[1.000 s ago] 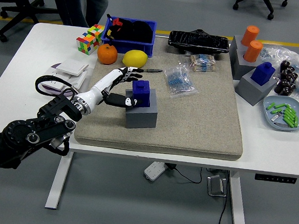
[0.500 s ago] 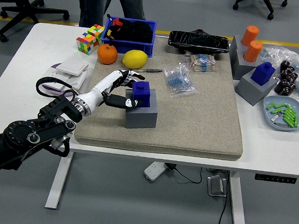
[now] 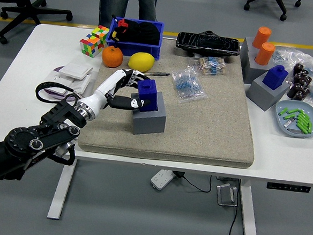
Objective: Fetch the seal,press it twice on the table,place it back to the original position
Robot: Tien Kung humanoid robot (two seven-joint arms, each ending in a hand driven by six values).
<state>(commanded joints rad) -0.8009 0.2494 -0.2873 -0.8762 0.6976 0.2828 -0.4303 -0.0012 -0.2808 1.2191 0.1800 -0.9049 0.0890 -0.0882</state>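
Observation:
A blue seal (image 3: 149,93) stands in a grey block holder (image 3: 151,121) on the left part of the beige mat (image 3: 209,126). My left hand (image 3: 132,92) reaches in from the lower left and is closed around the seal, with the thumb on its near side and the fingers (image 3: 128,79) behind it. The seal looks slightly raised in its holder. The right arm is out of view.
An orange (image 3: 112,56), a lemon (image 3: 141,61), a pen (image 3: 158,73) and a blue bin (image 3: 138,33) lie just behind the hand. A bag of blue parts (image 3: 187,84) lies to the right. More seals in holders (image 3: 276,76) stand far right. A person (image 3: 127,2) stands at the far side.
My left hand has closed tighter on the blue seal, which sits a little higher than before. The person at the far side has stepped to the right.

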